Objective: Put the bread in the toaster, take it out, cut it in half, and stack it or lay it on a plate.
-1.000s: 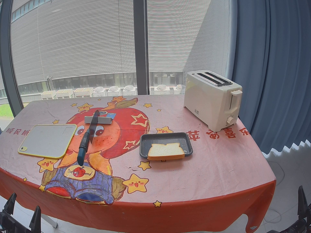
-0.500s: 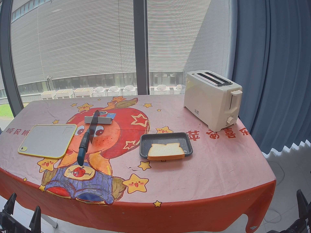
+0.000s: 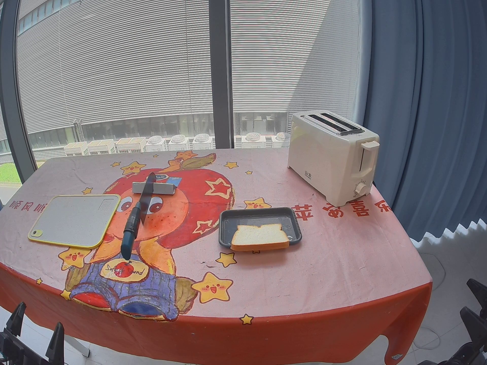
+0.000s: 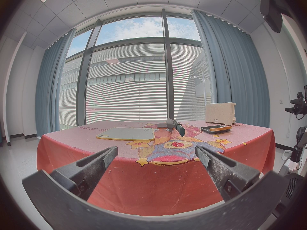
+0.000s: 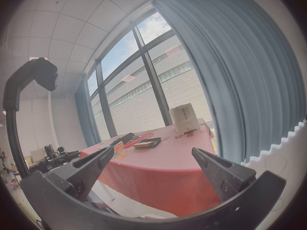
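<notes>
White bread, one slice, lay at the near edge of one black plate on the desk. One toaster stood by the right edge, and one knife and one cutting board lay to the left. The left gripper and right gripper hung spread wide below the front edge, with open desk before the plate.

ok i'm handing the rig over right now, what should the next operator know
Left gripper and right gripper: both open, empty, low off the near edge of the table.
Bread: whole slice on the black tray; toaster behind it to the right.
Knife lies between the cutting board and the tray.
Done: nothing yet.
Left: toast, take out, halve, plate.
</notes>
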Motion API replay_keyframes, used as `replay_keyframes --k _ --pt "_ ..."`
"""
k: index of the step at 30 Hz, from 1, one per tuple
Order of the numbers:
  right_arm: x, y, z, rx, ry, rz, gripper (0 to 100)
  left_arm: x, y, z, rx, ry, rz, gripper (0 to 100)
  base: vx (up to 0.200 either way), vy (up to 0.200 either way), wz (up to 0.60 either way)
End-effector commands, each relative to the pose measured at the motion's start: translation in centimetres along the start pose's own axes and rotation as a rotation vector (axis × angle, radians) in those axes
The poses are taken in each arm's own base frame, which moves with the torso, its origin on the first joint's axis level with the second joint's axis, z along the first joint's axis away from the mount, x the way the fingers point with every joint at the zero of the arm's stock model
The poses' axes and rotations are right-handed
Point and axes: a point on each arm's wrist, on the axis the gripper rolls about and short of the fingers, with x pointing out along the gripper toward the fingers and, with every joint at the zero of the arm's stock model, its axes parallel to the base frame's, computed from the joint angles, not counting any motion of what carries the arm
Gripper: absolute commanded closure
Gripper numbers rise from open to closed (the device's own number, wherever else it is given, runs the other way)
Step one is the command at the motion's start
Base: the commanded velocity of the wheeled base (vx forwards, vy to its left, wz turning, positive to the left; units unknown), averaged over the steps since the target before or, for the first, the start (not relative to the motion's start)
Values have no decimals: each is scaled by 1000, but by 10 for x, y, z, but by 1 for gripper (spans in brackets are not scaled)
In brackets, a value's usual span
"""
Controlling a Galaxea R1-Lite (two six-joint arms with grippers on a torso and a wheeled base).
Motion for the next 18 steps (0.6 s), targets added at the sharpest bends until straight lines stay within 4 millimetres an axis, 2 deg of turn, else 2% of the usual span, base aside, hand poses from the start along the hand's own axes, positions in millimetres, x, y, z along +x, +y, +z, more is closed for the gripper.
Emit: replay_keyframes --k 1,11,18 --pt "10 -1 3 47 72 0 0 0 0 -5 0 0 -1 0 0 0 0" --pt "15 0 7 196 137 84 0 0 0 -5 0 0 -1 0 0 0 0" --pt "13 4 14 417 167 162 0 0 0 -5 0 0 -1 0 0 0 0"
